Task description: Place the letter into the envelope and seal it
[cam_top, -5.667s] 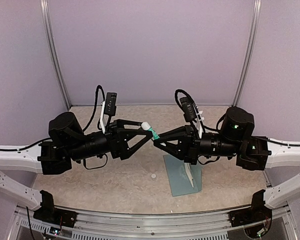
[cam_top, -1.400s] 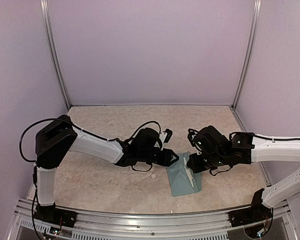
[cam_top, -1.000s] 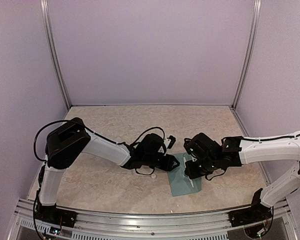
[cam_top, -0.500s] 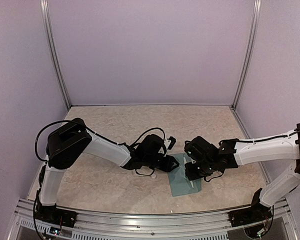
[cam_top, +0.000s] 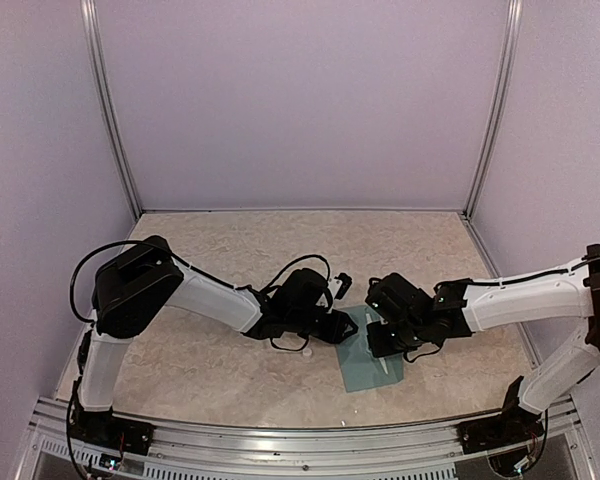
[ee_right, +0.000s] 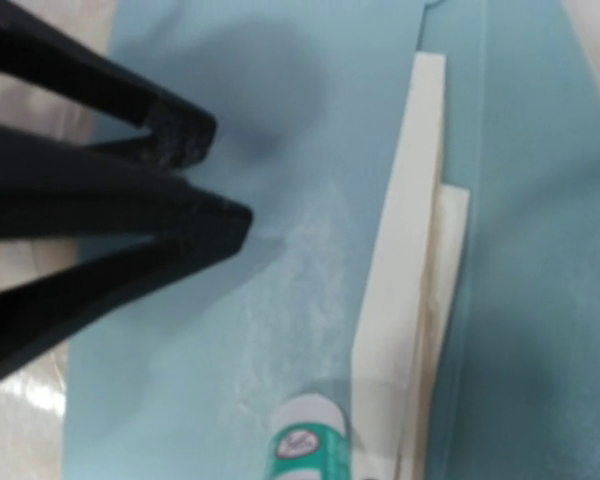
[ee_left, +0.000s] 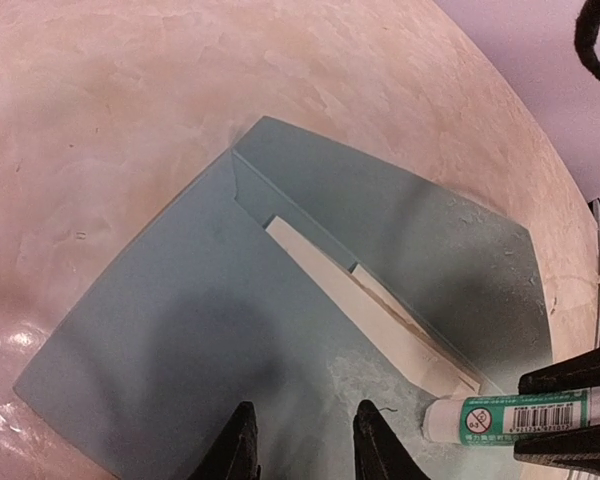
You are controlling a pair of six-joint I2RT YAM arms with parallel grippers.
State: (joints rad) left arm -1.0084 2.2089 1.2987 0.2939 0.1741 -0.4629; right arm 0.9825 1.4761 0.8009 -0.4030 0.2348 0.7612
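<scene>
The limp envelope (ee_left: 210,330) is lying flat, the letter (ee_left: 370,300) peeking from its mouth, likely needing pinning on its body under the partly open left pincer (ee_left: 305,440), while the right pincer (ee_left: 528,415) is pinching a glue stick (ee_left: 485,415).

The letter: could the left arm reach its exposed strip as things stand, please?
Probably yes. The left end effector stands partly open over the envelope, the letter lies just ahead with nothing between, and the glue stick held by the right end effector sits off to one side.
</scene>
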